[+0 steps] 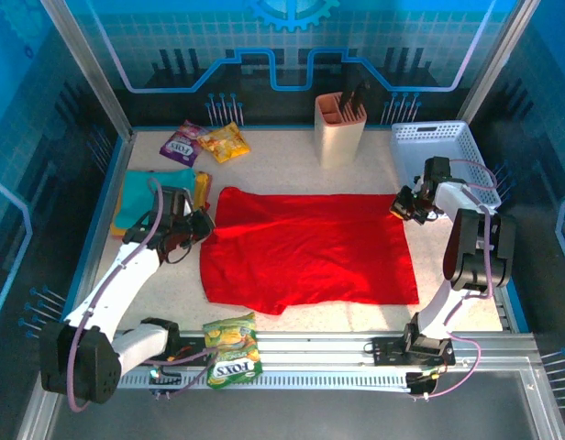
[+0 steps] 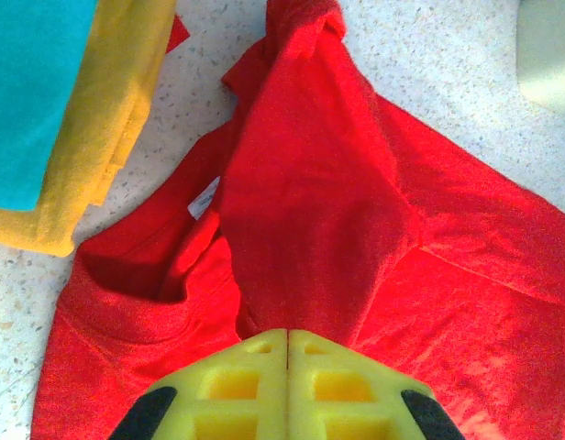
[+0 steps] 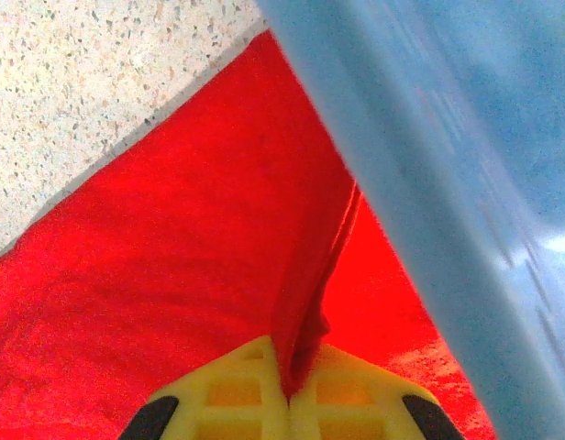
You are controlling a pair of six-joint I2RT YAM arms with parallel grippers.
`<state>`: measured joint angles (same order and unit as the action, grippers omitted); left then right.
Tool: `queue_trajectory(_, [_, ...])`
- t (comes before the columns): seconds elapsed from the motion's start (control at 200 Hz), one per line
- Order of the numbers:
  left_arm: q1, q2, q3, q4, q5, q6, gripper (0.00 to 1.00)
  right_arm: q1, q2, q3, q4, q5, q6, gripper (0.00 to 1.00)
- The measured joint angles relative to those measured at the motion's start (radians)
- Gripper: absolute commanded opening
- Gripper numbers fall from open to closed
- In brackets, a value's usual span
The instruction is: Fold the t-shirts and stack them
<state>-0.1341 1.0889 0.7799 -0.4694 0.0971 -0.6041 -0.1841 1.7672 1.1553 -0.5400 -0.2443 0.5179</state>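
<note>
The red shirt (image 1: 310, 247) lies spread across the middle of the table (image 1: 282, 165), roughly rectangular and mostly flat, with soft creases and a wavy near edge. Its collar end is on the left, where the left wrist view shows a white label (image 2: 204, 197) inside the neck. The left gripper (image 1: 202, 225) is clamped on a raised ridge of cloth at that end, its yellow pads pressed together. The right gripper (image 1: 402, 206) pinches a fold at the far right corner, just beside the basket (image 1: 429, 127). There are at least four shirts. Besides the red one, a folded teal shirt (image 1: 154, 188) sits on a folded yellow shirt (image 1: 202, 188) and another red one at the table's left edge, just beside the collar. There are two arms, one basket, and one beige holder (image 1: 340, 133) with dark handles at the back. Two packets (image 1: 204, 143) lie at the back left. More overlap at the near rail, and I cannot tell how many.
</note>
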Motion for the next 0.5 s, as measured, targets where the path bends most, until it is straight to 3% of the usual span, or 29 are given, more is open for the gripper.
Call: queue_trajectory(0.5, [0.000, 0.001, -0.054, 0.004, 0.000, -0.001, 0.00, 0.020, 0.000, 0.000, -0.002, 0.054, -0.007, 0.05])
